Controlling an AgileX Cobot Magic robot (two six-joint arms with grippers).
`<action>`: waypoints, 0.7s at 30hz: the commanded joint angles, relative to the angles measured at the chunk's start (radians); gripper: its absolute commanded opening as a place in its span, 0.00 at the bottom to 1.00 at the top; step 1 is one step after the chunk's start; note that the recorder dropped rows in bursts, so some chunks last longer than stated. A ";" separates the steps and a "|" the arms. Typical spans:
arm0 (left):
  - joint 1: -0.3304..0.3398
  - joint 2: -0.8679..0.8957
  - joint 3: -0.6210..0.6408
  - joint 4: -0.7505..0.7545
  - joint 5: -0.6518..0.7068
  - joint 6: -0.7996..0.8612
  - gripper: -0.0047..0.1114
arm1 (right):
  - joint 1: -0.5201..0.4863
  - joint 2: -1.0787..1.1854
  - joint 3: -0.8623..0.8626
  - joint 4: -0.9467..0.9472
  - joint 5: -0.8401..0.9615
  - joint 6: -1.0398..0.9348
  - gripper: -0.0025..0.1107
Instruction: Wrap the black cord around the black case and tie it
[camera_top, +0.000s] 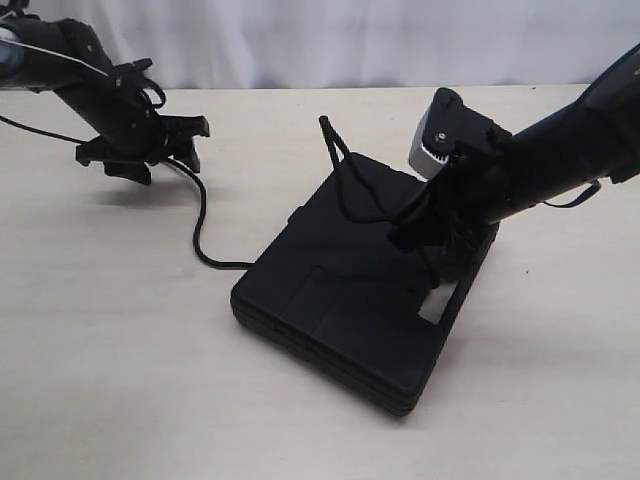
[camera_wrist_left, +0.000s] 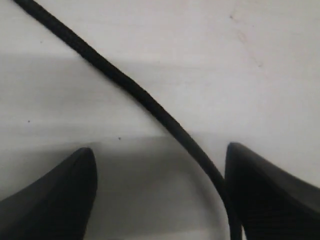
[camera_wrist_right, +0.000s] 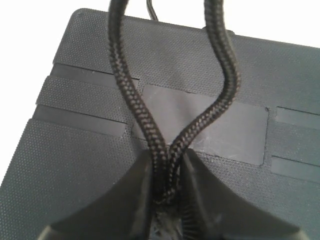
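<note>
Flat black plastic case (camera_top: 340, 300), wide counter (camera_top: 120, 380) round its edges, right claw (camera_wrist_right: 166, 161) clamped on black braided cord (camera_wrist_right: 119, 50), left claw (camera_wrist_left: 160, 150) apart

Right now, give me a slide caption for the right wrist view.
The right fingers pinch two strands of the black cord together over the ribbed black case.

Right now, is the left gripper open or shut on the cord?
Open. The left gripper has its fingers wide apart; the black cord runs between them unclamped.
</note>
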 joint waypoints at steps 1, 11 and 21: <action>-0.001 0.032 -0.011 -0.060 -0.137 -0.027 0.62 | -0.002 -0.012 -0.006 0.018 0.005 0.005 0.06; -0.001 0.074 -0.011 -0.169 -0.107 0.116 0.10 | -0.002 -0.012 -0.006 0.018 0.005 0.011 0.06; 0.004 -0.036 -0.011 -0.389 0.258 0.845 0.04 | -0.002 -0.012 -0.006 0.018 0.005 0.015 0.06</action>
